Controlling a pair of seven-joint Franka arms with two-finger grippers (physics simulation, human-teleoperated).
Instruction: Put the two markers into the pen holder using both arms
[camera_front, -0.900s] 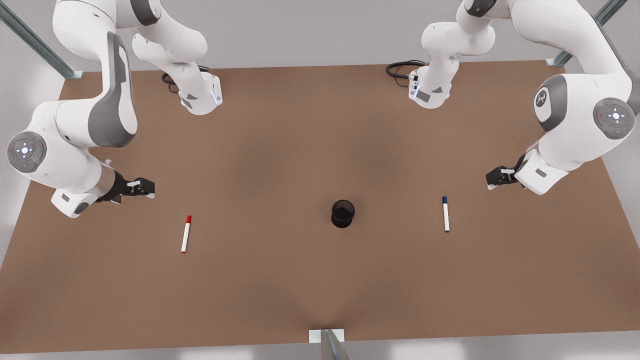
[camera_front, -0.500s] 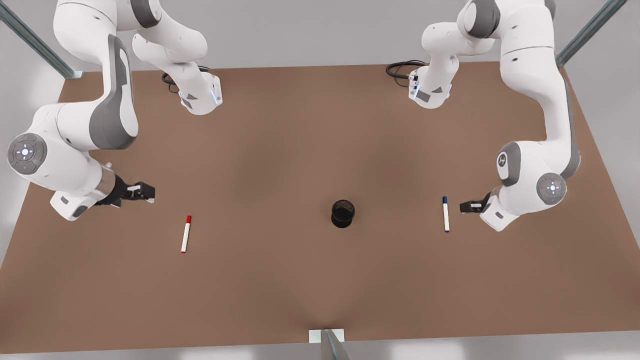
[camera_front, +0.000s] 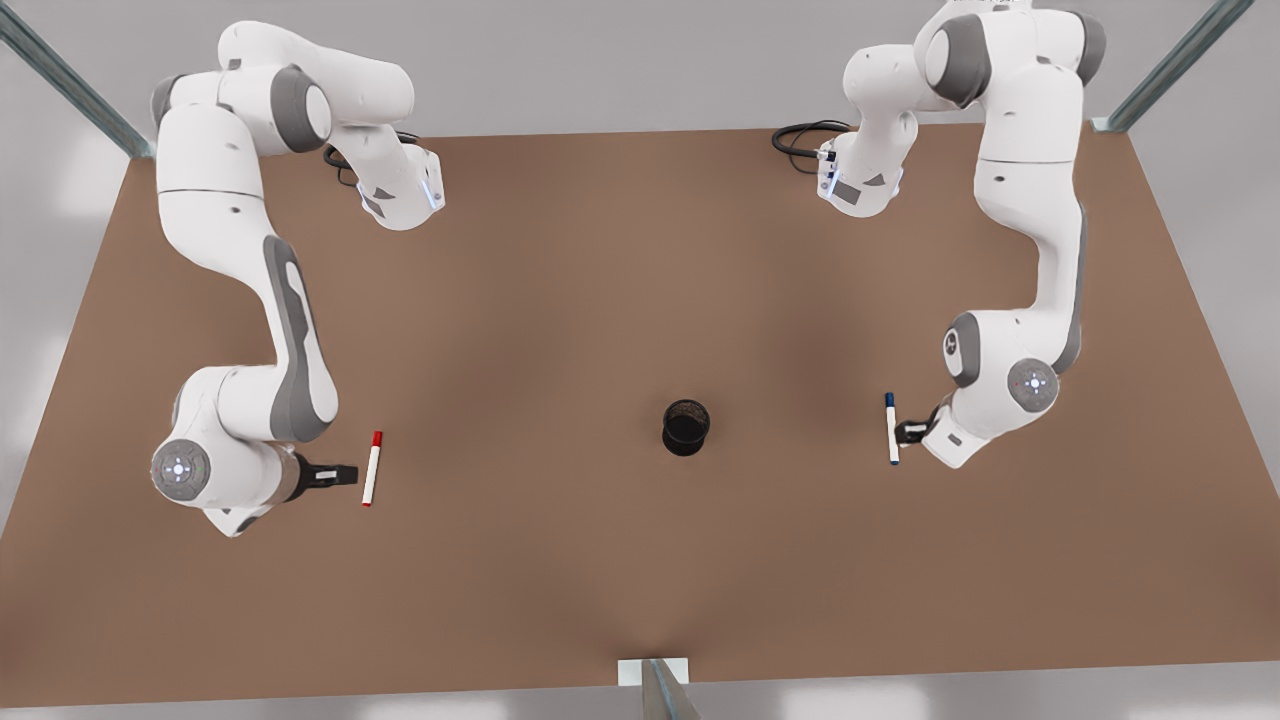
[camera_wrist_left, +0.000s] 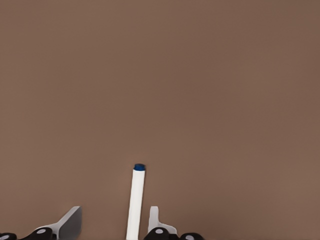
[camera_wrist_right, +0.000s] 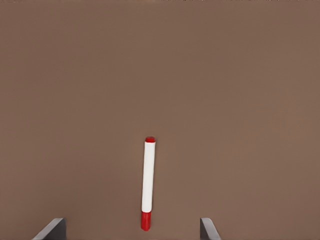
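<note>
The red-capped marker (camera_front: 372, 468) (camera_wrist_right: 148, 182) lies flat on the brown table (camera_front: 560, 300) at the front view's left. My right gripper (camera_front: 345, 474) (camera_wrist_right: 130, 229) sits low just beside it, open wide, and the marker lies ahead between the fingertips' lines. At the front view's right lies the blue-capped marker (camera_front: 891, 428) (camera_wrist_left: 136, 200). My left gripper (camera_front: 905, 432) (camera_wrist_left: 112, 222) is open with this marker's barrel between its fingers (camera_wrist_left: 153, 219), closer to one finger. The black pen holder (camera_front: 686, 427) stands upright between the two markers.
Both arm bases (camera_front: 400, 195) (camera_front: 860, 180) stand at the table's back edge with black cables (camera_front: 800, 135) beside them. Metal frame posts (camera_front: 60, 75) rise at the back corners, and a small bracket (camera_front: 655, 672) sits at the front edge.
Both arms swung down and inward. My right gripper dropped from behind the red marker to right beside it. My left gripper closed in until its fingers straddle the blue marker.
</note>
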